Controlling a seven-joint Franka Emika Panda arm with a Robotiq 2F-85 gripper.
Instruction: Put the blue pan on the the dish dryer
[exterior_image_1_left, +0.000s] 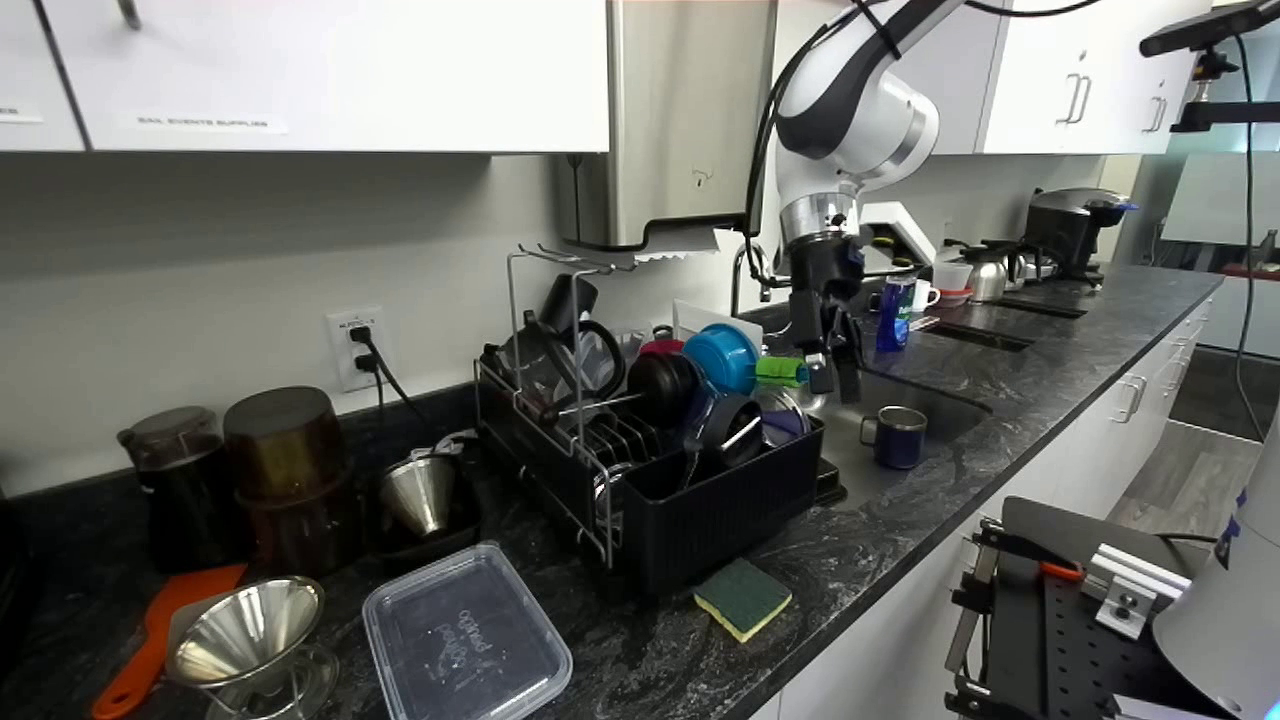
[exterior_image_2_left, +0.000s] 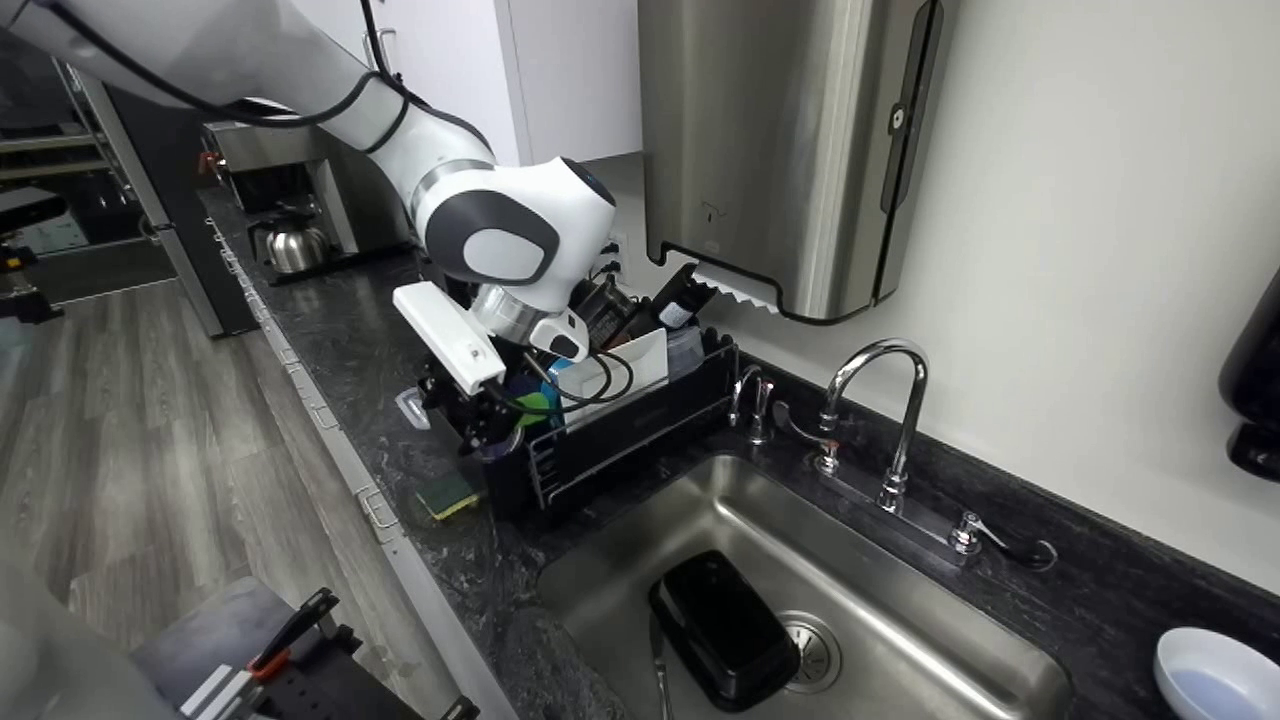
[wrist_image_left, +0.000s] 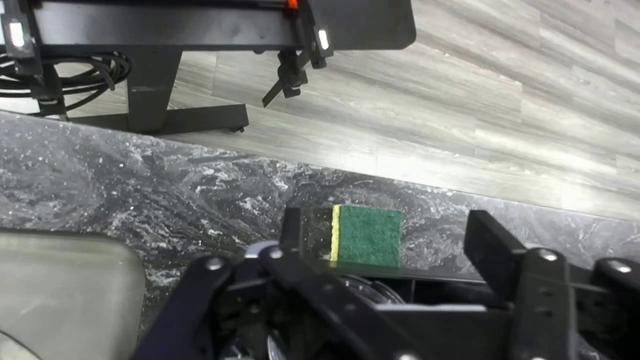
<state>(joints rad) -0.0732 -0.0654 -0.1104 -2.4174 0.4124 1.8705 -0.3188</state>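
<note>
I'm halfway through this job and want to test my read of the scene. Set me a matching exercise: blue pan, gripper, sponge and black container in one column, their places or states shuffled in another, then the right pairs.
Things
1) Blue pan
2) Gripper
3) Sponge
4) Black container

Places and states
A) In the sink, by the drain
B) In the dish dryer
C) On the counter, outside the dish dryer
D) Jaws apart, as the wrist view shows

Right pairs: 1-B, 2-D, 3-C, 4-A
</note>
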